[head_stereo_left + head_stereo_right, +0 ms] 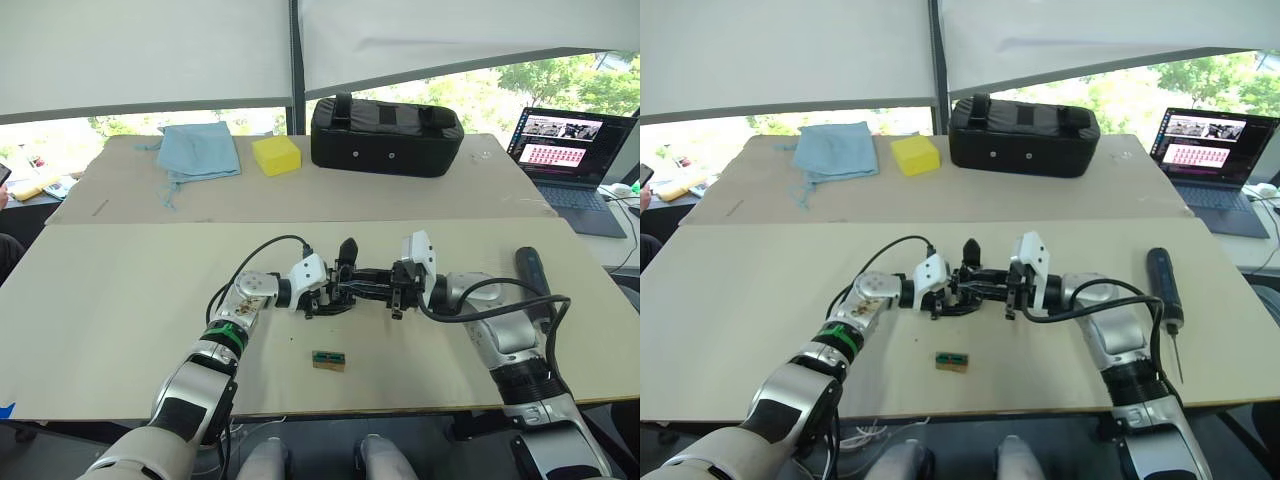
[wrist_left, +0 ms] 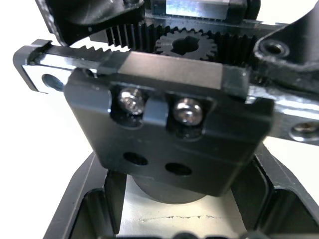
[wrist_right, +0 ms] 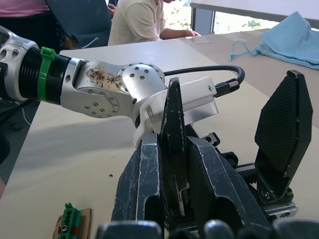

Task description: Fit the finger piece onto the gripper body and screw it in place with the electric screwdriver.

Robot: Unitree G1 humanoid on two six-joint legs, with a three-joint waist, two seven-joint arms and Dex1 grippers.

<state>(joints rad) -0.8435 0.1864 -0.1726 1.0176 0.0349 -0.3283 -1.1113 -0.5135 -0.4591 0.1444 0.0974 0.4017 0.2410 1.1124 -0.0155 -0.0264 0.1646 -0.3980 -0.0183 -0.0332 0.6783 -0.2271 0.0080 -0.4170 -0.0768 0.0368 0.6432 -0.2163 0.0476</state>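
Black gripper body [image 1: 975, 282] with pointed finger up, toothed rack, two screws

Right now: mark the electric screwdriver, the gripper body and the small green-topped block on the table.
electric screwdriver [image 1: 1163, 285], right eye view, middle of its dark barrel.
gripper body [image 1: 975, 283], right eye view, black frame between both grippers.
green-topped block [image 1: 952, 361], right eye view, its top face.

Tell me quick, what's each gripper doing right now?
Left gripper: shut on the gripper body.
Right gripper: shut on the finger piece, at the gripper body.
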